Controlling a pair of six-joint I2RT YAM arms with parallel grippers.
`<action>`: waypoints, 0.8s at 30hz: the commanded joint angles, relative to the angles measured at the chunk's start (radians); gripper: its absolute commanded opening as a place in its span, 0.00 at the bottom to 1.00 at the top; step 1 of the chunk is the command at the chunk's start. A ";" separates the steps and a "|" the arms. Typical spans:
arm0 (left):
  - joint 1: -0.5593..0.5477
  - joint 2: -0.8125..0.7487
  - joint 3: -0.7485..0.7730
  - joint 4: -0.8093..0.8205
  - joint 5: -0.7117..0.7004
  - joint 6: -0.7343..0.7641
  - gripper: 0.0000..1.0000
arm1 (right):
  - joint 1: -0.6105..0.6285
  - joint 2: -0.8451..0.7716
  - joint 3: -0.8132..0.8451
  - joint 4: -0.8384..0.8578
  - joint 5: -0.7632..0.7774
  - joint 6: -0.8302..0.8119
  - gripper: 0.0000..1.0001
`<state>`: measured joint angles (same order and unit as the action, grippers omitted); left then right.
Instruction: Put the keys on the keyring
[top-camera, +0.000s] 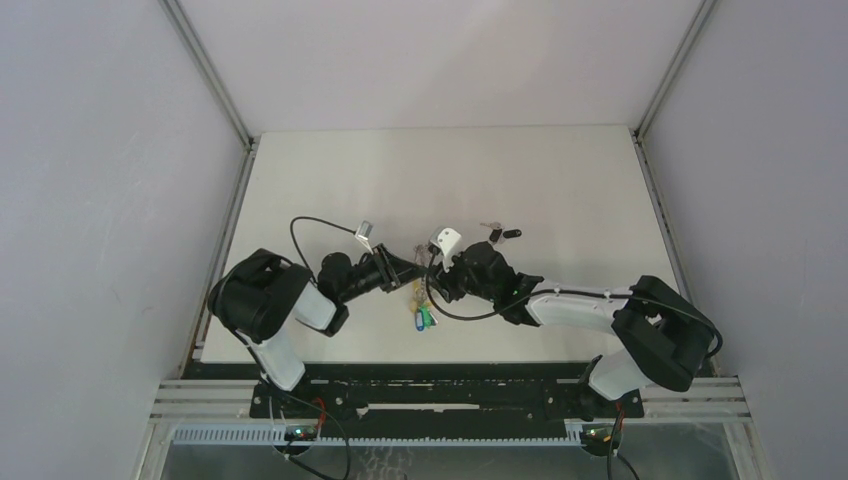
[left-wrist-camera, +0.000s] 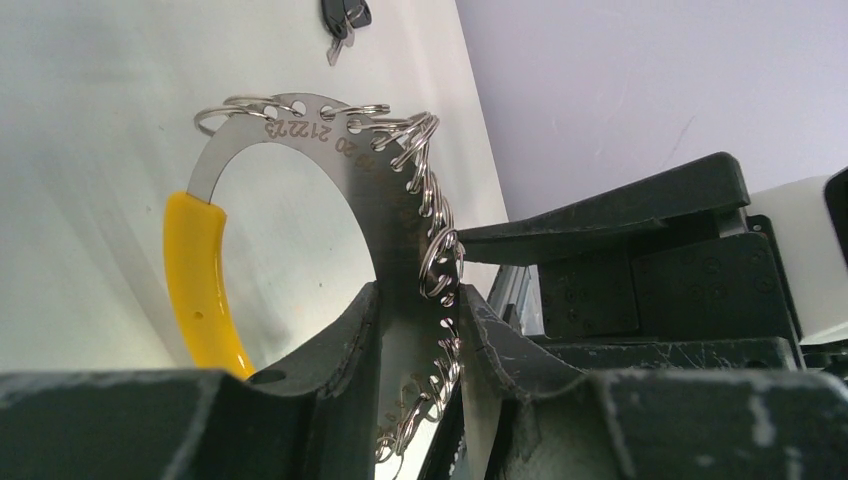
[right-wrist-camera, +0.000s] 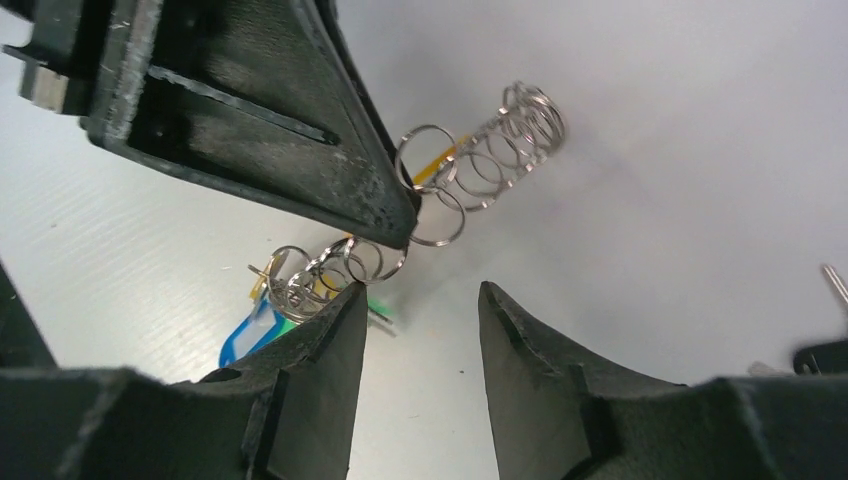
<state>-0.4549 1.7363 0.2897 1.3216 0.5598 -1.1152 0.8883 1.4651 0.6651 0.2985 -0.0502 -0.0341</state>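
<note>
The keyring (left-wrist-camera: 300, 125) is a flat steel loop hung with several small split rings, with a yellow sleeve (left-wrist-camera: 200, 280) on one side. My left gripper (left-wrist-camera: 420, 300) is shut on its band and holds it above the table. In the right wrist view the split rings (right-wrist-camera: 480, 150) fan out past the left gripper's fingers (right-wrist-camera: 280, 130). My right gripper (right-wrist-camera: 422, 292) is open just beside them, with nothing between its fingers. Keys with a blue tag (right-wrist-camera: 250, 335) and a green tag (right-wrist-camera: 378, 305) hang below the rings. In the top view both grippers meet mid-table, above those keys (top-camera: 422, 316).
A black-headed key (top-camera: 505, 236) lies on the white table (top-camera: 600, 190) just beyond the right gripper, also at the top of the left wrist view as the black key (left-wrist-camera: 343, 20). Grey walls close in the table on three sides.
</note>
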 joint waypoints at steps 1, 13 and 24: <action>-0.004 -0.009 -0.018 0.070 0.029 -0.024 0.08 | 0.006 -0.047 -0.039 0.156 0.155 0.037 0.44; -0.005 -0.007 -0.020 0.070 0.024 -0.045 0.08 | -0.037 -0.123 -0.096 0.159 0.075 0.046 0.44; -0.004 0.000 -0.021 0.070 0.017 -0.070 0.08 | 0.020 -0.114 -0.140 0.247 -0.094 -0.124 0.45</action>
<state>-0.4561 1.7370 0.2802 1.3228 0.5713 -1.1671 0.8791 1.3594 0.5186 0.4335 -0.0883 -0.0761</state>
